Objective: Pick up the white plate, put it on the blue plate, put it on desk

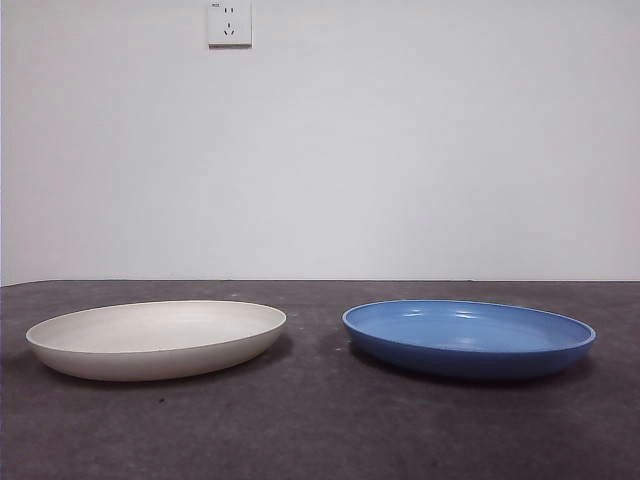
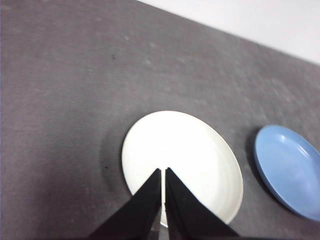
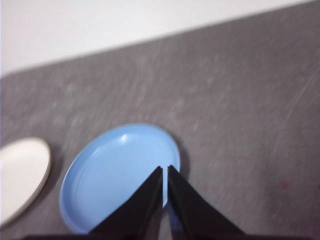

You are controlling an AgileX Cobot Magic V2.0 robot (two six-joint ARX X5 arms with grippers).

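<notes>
Front view – white plate (image 1: 156, 339) beside blue plate (image 1: 468, 337)

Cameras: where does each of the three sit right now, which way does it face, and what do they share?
Front view: low at desk height, looking level at the wall; white plate and blue plate lie apart; no arm shows.
Left wrist view: high above, looking down past the shut left claw onto the white plate.
Right wrist view: high above, looking down past the shut right claw onto the blue plate.
Shared: both wrist views catch both plates.
</notes>
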